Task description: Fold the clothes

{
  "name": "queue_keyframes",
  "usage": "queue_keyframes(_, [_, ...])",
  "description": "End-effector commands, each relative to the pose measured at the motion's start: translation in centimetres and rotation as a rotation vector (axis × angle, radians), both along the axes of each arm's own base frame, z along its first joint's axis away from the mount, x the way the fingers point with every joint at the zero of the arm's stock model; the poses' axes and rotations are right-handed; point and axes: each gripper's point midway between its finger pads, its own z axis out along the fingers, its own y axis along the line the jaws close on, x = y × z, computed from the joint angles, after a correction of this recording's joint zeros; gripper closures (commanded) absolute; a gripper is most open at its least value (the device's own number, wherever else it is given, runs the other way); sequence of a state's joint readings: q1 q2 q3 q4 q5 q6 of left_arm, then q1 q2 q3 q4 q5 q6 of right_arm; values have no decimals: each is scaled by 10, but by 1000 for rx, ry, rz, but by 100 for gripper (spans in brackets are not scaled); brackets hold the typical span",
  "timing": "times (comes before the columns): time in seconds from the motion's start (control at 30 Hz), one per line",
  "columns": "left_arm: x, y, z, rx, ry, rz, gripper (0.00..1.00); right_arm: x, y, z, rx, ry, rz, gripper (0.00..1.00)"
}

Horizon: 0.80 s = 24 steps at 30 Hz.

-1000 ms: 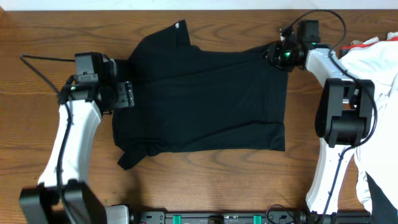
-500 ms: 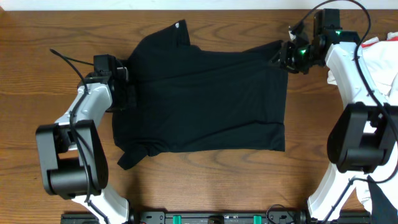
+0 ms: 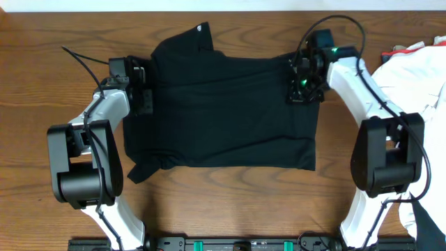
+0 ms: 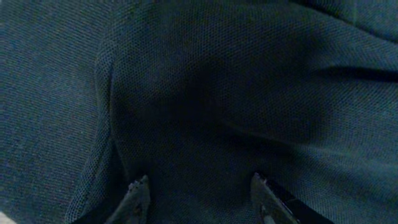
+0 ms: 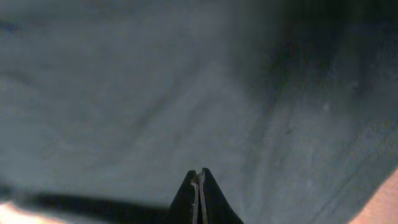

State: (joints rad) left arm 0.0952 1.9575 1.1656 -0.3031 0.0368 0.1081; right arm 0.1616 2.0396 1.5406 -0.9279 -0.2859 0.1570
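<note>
Two hands work at opposite ends of one garment. The left hand [image 4: 202,198] has its fingers [image 4: 140,194] parted around a hump of cloth at the shoulder end; whether they clamp that hump or merely press on it cannot be told. The right hand [image 5: 199,182] is clenched tight, tips together, set a little inside the hem end; whether a pinch of fabric sits between the tips does not show. Beneath both lies the black soft-fabric shirt [image 3: 223,111], spread mostly flat in the middle of the brown wooden surface [image 3: 42,42], sleeves toward the left arm, hem toward the right. One sleeve juts at the far edge; the other lies crumpled at the near left corner. By the look of it, the folding has barely begun: no clean fold shows, and nearly the whole job is left. Close up, the cloth is a fine matte mesh with shallow creases. A heap of white cloth [image 3: 418,77] lies apart at the right.
</note>
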Motion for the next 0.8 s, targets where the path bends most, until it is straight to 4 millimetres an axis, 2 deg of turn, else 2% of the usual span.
queue_keyframes(0.0, [-20,14,-36,69,103,30,45,-10,-13,-36,-92,20,-58,99])
queue_keyframes(0.17, [-19,13,-36,59,96,34,44,-8,-14,-70,-71,-67,-80,99])
queue_keyframes(0.3, [-17,13,-35,59,91,37,44,-3,-15,-82,-68,-130,-85,99])
queue_keyframes(0.47, [-3,14,-29,60,32,47,44,24,-35,-79,-169,-246,-159,98])
queue_keyframes(0.57, [10,14,-21,53,-12,55,44,42,-44,-72,-160,-309,-208,97])
queue_keyframes(0.63, [20,12,-14,35,-45,47,44,49,-49,-68,-150,-331,-241,97])
queue_keyframes(0.77, [53,4,15,-16,-141,19,44,62,-54,-57,-92,-347,-265,97])
